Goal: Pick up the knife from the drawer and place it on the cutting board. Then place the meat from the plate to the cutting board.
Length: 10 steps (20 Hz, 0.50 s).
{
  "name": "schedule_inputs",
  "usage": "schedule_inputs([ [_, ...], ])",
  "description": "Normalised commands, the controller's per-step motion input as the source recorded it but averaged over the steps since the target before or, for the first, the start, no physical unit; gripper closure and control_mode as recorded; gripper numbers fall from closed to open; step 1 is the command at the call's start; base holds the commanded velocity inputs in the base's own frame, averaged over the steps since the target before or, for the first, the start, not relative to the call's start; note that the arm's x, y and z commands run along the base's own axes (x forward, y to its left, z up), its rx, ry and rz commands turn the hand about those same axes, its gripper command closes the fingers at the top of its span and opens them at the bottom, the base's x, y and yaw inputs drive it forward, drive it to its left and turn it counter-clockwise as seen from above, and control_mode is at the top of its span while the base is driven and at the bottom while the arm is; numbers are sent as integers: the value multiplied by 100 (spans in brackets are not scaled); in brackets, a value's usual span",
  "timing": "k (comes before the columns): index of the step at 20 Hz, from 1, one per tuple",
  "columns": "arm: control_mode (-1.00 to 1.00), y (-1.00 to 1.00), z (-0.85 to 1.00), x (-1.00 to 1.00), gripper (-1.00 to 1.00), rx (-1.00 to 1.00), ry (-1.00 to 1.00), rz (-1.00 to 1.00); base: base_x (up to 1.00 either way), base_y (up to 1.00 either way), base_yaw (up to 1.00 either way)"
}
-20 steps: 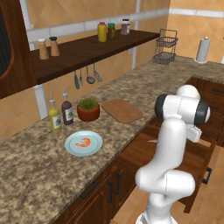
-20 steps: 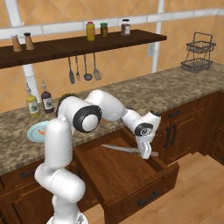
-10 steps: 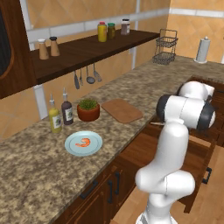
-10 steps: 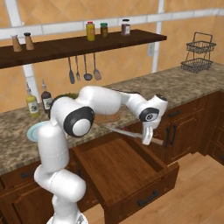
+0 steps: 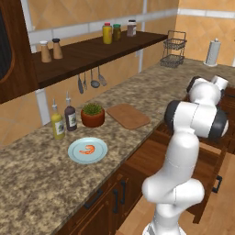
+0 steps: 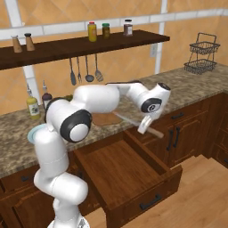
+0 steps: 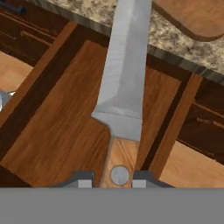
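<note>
So since a second ago the gripper [image 6: 145, 126] is way higher and further right, up out of the drawer [image 6: 129, 171] and level with the counter edge. The knife [image 7: 124, 83] comes along, clamped by its wooden handle, and its blade now reaches over the counter toward the cutting board [image 7: 197, 17]
</note>
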Motion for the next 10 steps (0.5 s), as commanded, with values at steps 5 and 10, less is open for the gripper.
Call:
schedule_inputs([
  [5,-100,65,1,17,100,0,-2,-35,0,0,0],
  [10,-100,65,-4,44,100,0,-13,-26,0,0,0],
])
